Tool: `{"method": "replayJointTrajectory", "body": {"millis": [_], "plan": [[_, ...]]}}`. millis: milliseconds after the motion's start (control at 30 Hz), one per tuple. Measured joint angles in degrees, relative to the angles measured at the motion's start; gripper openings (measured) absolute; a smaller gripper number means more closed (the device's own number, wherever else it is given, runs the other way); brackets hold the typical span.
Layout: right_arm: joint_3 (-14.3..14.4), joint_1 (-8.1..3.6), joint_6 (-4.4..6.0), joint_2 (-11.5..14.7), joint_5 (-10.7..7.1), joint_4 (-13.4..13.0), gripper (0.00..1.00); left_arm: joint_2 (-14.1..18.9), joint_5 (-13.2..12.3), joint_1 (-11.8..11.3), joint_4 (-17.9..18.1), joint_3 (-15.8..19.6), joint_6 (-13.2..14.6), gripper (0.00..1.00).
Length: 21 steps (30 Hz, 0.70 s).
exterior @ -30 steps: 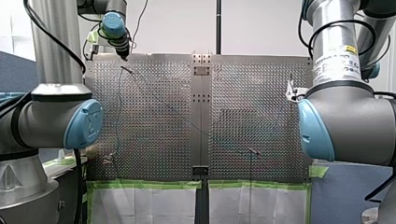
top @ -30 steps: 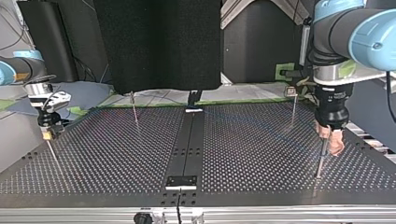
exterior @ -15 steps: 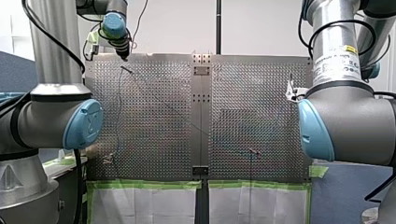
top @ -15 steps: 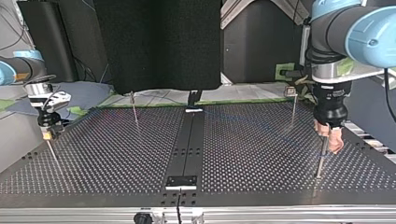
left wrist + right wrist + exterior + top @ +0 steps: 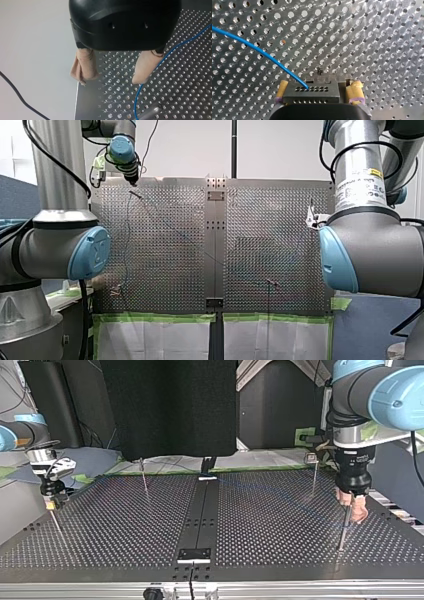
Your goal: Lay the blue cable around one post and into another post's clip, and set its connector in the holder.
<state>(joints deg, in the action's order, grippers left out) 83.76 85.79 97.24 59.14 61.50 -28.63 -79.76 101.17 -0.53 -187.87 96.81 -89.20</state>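
Observation:
The blue cable (image 5: 262, 52) ends in a black connector (image 5: 312, 92). The connector sits between the yellow pads of my right gripper (image 5: 317, 96), which is open, with a small gap at one pad. A grey holder piece (image 5: 322, 76) shows just behind the connector. My left gripper (image 5: 113, 77) is open and empty, its beige pads (image 5: 85, 66) hovering over the plate. The cable (image 5: 160, 63) passes beside one pad toward a metal post (image 5: 150, 113). In the top view my left gripper (image 5: 352, 509) hangs over a thin post (image 5: 343, 532) at the right, and my right gripper (image 5: 50, 504) is at the far left.
Two more thin posts (image 5: 144, 477) (image 5: 314, 477) stand near the far edge of the perforated plate (image 5: 125, 525). A dark centre strip (image 5: 200, 520) divides the plate. Green tape (image 5: 160, 317) marks the plate's near edge in the front view.
My left gripper has risen slightly above the post at the top view's right. My right arm has not moved.

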Motion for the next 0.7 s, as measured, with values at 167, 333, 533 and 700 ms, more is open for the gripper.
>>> {"method": "replayJointTrajectory", "body": {"millis": [167,333,533,700], "plan": [[0.0,0.0,0.0,0.0,0.0,0.0,1.0,-0.02,0.25,-0.1,-0.03,0.02,-0.16,1.0],[0.0,0.0,0.0,0.0,0.0,0.0,1.0,-0.08,0.36,-0.58,0.22,0.02,-0.57,1.0],[0.0,0.0,0.0,0.0,0.0,0.0,1.0,-0.57,0.91,-1.44,0.42,0.19,-0.7,1.0],[0.0,0.0,0.0,0.0,0.0,0.0,1.0,-0.77,1.44,-2.27,0.67,0.26,-0.7,1.0]]}}
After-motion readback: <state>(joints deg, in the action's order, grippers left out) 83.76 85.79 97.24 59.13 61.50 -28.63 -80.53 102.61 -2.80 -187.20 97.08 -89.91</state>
